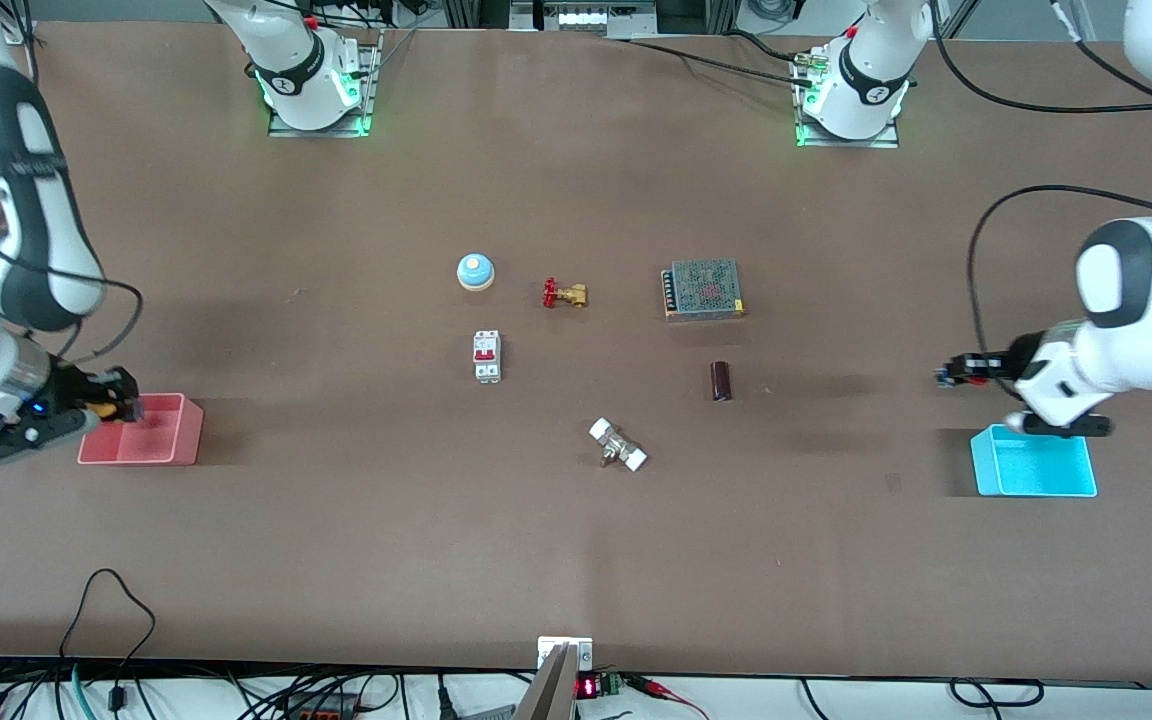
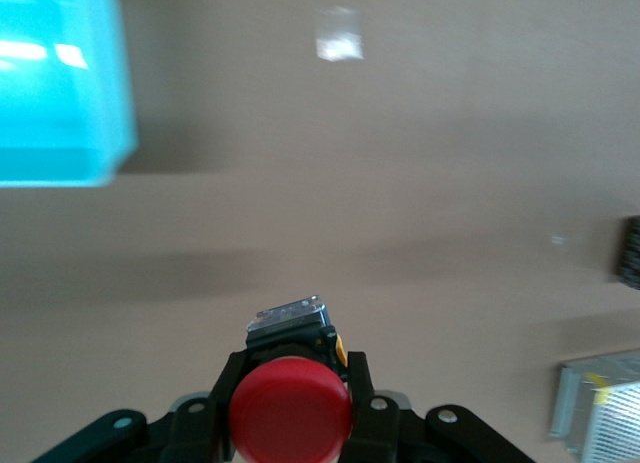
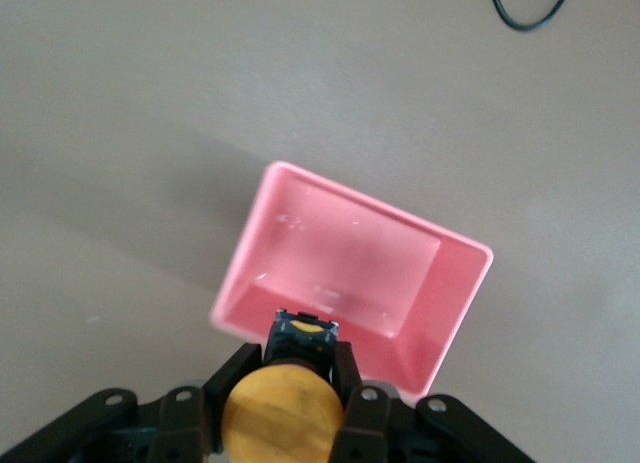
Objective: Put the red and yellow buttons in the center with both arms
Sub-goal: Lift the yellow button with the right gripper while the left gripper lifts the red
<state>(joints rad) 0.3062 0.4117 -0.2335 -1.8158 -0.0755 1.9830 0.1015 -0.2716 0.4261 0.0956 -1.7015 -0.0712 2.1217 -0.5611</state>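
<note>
My left gripper (image 1: 951, 374) is shut on the red button (image 1: 972, 379) and holds it in the air beside the blue bin (image 1: 1034, 491), over the table at the left arm's end. In the left wrist view the red cap (image 2: 290, 408) sits between the black fingers (image 2: 232, 378). My right gripper (image 1: 128, 405) is shut on the yellow button (image 1: 108, 408) over the edge of the pink bin (image 1: 151, 458). In the right wrist view the orange-yellow cap (image 3: 283, 418) is clamped between the fingers (image 3: 345, 373), above the pink bin (image 3: 380, 208). The table's center (image 1: 586, 370) is bare brown.
Around the center lie a blue-and-white bell (image 1: 475, 271), a brass valve with red handwheel (image 1: 564, 294), a meshed power supply (image 1: 703, 289), a white circuit breaker (image 1: 487, 356), a dark cylinder (image 1: 721, 381) and a white-ended metal fitting (image 1: 618, 446).
</note>
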